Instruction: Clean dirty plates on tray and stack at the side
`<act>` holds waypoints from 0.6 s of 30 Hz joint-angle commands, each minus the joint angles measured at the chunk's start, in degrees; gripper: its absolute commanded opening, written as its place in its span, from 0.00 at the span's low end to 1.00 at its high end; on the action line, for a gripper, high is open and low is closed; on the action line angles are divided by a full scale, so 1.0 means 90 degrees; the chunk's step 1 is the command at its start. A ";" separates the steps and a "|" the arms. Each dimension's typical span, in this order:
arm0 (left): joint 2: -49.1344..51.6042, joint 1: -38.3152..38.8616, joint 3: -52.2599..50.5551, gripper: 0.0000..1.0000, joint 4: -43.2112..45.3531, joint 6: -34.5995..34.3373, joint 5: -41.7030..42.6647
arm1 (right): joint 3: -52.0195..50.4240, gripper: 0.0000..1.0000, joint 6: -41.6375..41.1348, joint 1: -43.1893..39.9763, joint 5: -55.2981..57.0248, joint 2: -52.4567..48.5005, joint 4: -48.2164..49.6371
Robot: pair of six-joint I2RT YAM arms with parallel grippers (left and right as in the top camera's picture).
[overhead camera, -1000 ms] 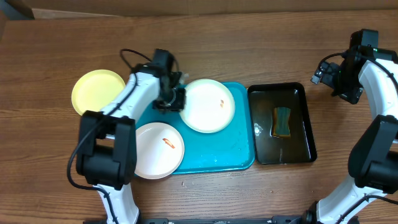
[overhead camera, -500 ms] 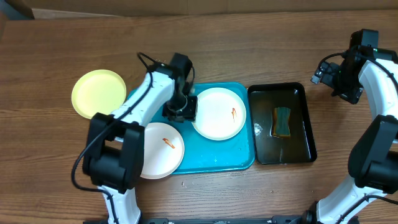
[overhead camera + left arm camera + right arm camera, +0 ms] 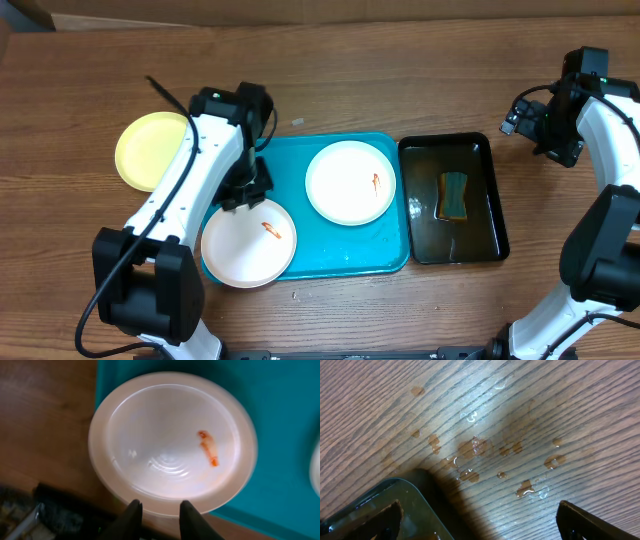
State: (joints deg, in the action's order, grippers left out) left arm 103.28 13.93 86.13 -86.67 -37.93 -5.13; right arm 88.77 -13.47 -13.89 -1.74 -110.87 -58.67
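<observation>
A white plate with an orange smear lies at the front left corner of the turquoise tray, overhanging its edge. A second smeared white plate lies in the tray's middle right. The yellow-green plate rests on the table left of the tray. My left gripper hovers over the front-left plate's far rim, open and empty. In the left wrist view the plate fills the frame, with the gripper at its rim. My right gripper is wide open and empty over the table.
A black basin of water with a sponge stands right of the tray. In the right wrist view the open gripper hangs over wet wood next to the basin's corner.
My left gripper slid the second white plate to the right across the tray, let it go, and moved back left over the front-left plate. The right arm has not moved.
</observation>
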 commanded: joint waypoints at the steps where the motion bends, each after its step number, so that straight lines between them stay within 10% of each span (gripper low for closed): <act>1: -0.0061 -0.0143 -0.0083 0.25 -0.0454 -0.0857 -0.0525 | 0.0121 1.00 -0.0005 -0.0027 -0.0039 0.0056 0.0017; 18: -0.3453 -0.1090 -0.2973 0.39 0.1243 -0.1256 0.0238 | 0.0121 1.00 -0.0005 -0.0027 -0.0039 0.0056 0.0015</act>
State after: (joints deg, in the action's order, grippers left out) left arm 73.87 5.39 63.33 -79.05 -48.56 -7.77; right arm 88.77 -13.45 -13.89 -1.72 -110.87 -58.65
